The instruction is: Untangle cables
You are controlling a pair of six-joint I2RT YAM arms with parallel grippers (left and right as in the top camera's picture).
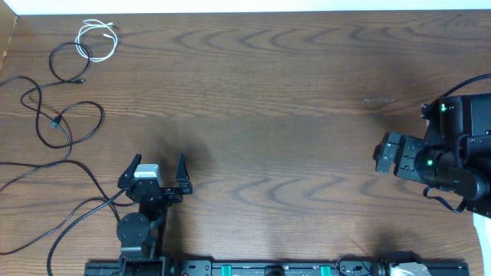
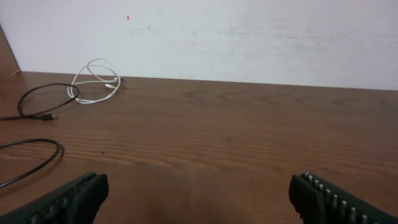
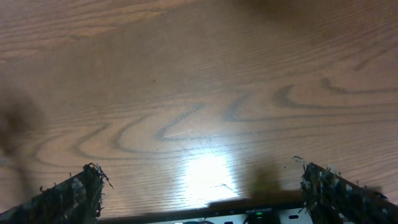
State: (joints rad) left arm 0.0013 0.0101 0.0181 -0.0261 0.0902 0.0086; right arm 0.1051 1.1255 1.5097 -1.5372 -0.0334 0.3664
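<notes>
A short white cable (image 1: 97, 40) lies coiled loosely at the table's far left corner. A black cable (image 1: 67, 66) loops just in front of it, and another black cable (image 1: 60, 123) winds in loose loops further forward by the left edge. They lie spread out, only touching or crossing at spots. The left wrist view shows the white cable (image 2: 94, 84) and black loops (image 2: 42, 102) far ahead. My left gripper (image 1: 159, 167) (image 2: 199, 199) is open and empty, to the right of the cables. My right gripper (image 1: 381, 153) (image 3: 202, 193) is open and empty over bare wood at the far right.
Thicker black cords (image 1: 65, 222) run from the left edge to the left arm's base. A black rail (image 1: 268, 268) lines the front edge. A white wall (image 2: 249, 37) stands behind the table. A white object (image 1: 485, 230) shows at the lower right.
</notes>
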